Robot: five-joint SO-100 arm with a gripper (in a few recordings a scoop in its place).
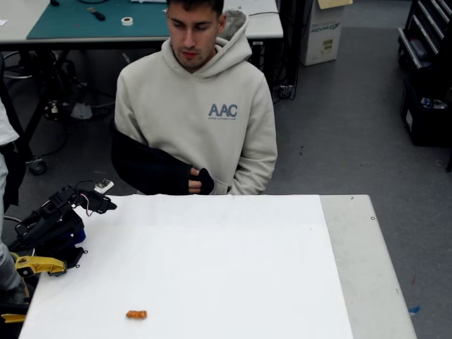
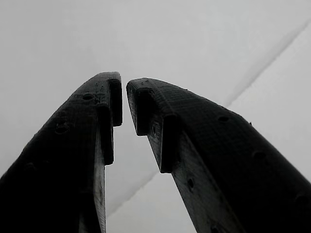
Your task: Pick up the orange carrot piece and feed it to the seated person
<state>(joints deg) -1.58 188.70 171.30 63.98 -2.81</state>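
Note:
The orange carrot piece [image 1: 136, 314] lies on the white table [image 1: 212, 268] near its front edge, left of the middle. Behind the table's far edge is the seated person [image 1: 201, 120] in a beige hoodie, looking down, forearms resting at the edge. My black arm is folded at the table's left side, with the gripper [image 1: 100, 203] pointing toward the far left corner, well away from the carrot. In the wrist view the two black fingers [image 2: 99, 126] nearly meet at their tips around the gripper [image 2: 124, 99], with nothing between them and only white surface behind.
A yellow clamp piece [image 1: 39, 265] sits at the arm's base on the left edge. Part of another person in grey [image 1: 6, 272] shows at the left border. A bare grey strip of tabletop [image 1: 364, 268] runs along the right. A workbench [image 1: 85, 21] stands behind.

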